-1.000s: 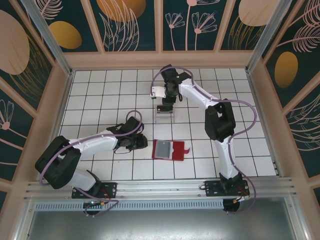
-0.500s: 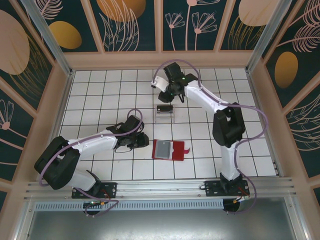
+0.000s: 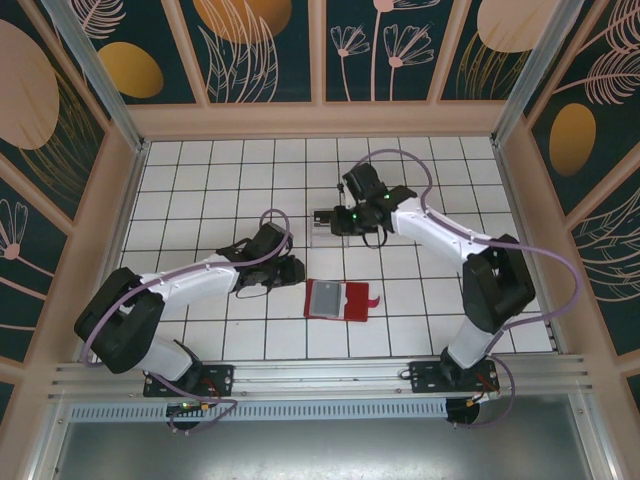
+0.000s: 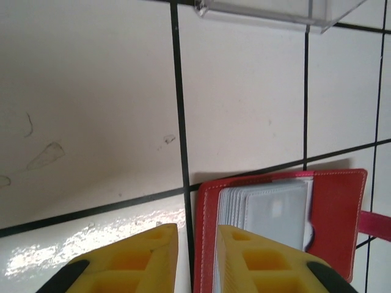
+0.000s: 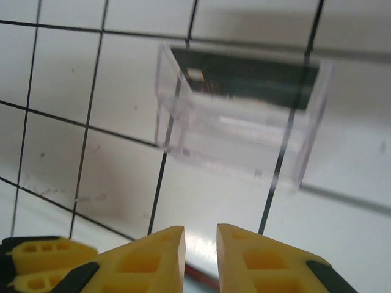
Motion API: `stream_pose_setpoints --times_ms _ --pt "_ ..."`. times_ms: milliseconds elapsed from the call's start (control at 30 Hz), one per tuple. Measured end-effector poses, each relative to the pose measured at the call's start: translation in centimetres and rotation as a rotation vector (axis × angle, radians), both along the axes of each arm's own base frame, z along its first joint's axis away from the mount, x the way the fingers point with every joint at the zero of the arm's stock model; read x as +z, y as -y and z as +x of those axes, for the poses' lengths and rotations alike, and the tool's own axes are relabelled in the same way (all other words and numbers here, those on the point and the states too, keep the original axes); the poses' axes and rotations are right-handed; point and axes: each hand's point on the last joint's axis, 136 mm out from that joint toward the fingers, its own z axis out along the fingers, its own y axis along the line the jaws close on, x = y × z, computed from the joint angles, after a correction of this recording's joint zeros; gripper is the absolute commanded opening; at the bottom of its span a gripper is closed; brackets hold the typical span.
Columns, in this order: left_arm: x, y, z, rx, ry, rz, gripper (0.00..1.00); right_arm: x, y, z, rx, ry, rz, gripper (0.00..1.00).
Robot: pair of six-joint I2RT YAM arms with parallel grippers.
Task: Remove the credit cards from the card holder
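On the white-tiled tabletop (image 3: 200, 200), the red card holder (image 3: 352, 300) lies open at 6 o'clock from the clear plastic box (image 3: 328, 236), its lower edge hidden behind a finger in the left wrist view. The left tool (image 4: 197, 235), at the holder's 9 o'clock, and the right tool (image 5: 200, 235), near the box's 2 o'clock, each show a narrow, empty gap between fingers. Pale credit cards (image 4: 275, 210) fill the holder's pocket, number unclear; a dark card (image 5: 244, 76) in the box is blurred.

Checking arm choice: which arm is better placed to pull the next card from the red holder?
Likely left. The left claw sits at the open card holder's left edge, pale cards just ahead; the right claw faces the clear box farther back.
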Motion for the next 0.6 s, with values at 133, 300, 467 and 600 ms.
stream_pose_setpoints --times_ms 133,300,467,600 --pt "0.0 -0.3 0.7 0.032 0.005 -0.002 0.26 -0.4 -0.6 -3.6 -0.054 -0.069 0.003 0.22" --pt "-0.2 -1.2 2.1 0.078 0.005 -0.007 0.26 -1.4 -1.9 -7.0 -0.083 -0.138 -0.004 0.23" --pt "-0.1 -3.1 4.0 0.149 0.015 -0.03 0.26 -3.5 -2.2 -9.8 -0.095 -0.213 -0.024 0.25" --pt "-0.6 -5.4 4.3 0.207 0.006 -0.028 0.26 -5.1 -2.6 -11.6 -0.084 -0.271 -0.006 0.26"
